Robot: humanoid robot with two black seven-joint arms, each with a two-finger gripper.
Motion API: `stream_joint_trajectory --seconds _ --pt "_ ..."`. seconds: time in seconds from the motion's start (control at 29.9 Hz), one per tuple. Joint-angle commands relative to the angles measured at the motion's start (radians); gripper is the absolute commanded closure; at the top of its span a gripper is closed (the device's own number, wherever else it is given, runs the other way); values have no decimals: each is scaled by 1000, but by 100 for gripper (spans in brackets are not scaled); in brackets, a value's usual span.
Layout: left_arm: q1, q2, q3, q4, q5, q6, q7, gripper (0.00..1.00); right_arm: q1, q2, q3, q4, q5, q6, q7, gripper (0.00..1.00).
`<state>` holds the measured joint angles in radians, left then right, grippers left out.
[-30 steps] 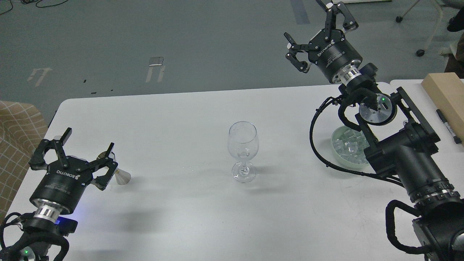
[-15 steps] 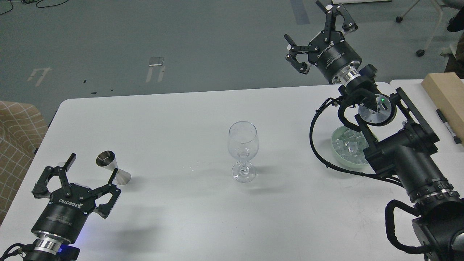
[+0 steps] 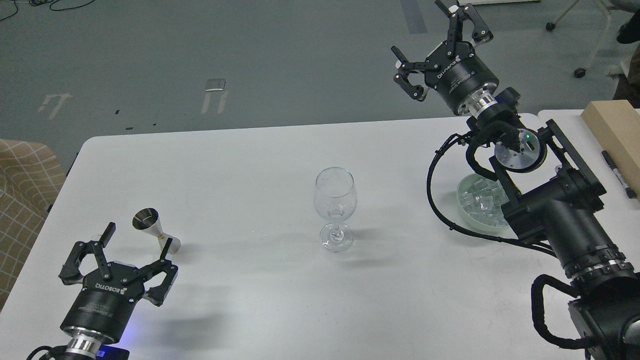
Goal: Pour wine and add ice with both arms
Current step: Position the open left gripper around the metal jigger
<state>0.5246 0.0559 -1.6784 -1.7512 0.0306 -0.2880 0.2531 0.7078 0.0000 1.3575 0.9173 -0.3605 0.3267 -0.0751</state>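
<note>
An empty clear stemmed wine glass [image 3: 335,207] stands upright at the middle of the white table [image 3: 250,165]. A small metal jigger [image 3: 156,229] stands upright at the left. My left gripper [image 3: 125,247] is open and empty, just in front of and left of the jigger, apart from it. Clear ice cubes [image 3: 479,200] lie in a pale round dish [image 3: 470,215] at the right, partly hidden by my right arm. My right gripper [image 3: 434,42] is open and empty, raised high beyond the table's far edge.
A light wooden block [image 3: 612,131] and a black marker [image 3: 617,172] lie at the right edge. A checked fabric seat [image 3: 22,180] sits left of the table. My right arm's black cable [image 3: 435,200] loops beside the dish.
My left gripper has drawn back toward me and down, away from the jigger, which now stands free and in full view. My right gripper has barely moved.
</note>
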Motion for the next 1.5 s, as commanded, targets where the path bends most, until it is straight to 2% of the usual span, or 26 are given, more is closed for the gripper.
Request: stream_joint_trajectory --seconds 0.0,0.33,0.64,0.84,0.94,1.07,1.47 --pt "-6 -18 -3 7 0 47 -1 2 2 0 -1 0 0 0 0 0" --pt "-17 -56 -14 19 -38 102 -12 2 2 0 -3 -6 0 -2 0 0" --pt "-17 -56 -14 58 -109 102 -12 2 1 0 -5 -8 0 -3 0 0" --pt "-47 -56 -10 127 -123 92 -14 2 1 0 -5 -8 0 -5 -2 0" --pt "-60 -56 -9 142 -123 92 -21 2 2 0 -5 -8 0 -6 -2 0" --pt "-90 -56 -6 160 -123 92 -66 2 1 0 -5 -8 0 -14 -3 0" --pt "-118 -56 -1 182 -121 101 -66 3 2 0 -5 -9 0 -15 -3 0"
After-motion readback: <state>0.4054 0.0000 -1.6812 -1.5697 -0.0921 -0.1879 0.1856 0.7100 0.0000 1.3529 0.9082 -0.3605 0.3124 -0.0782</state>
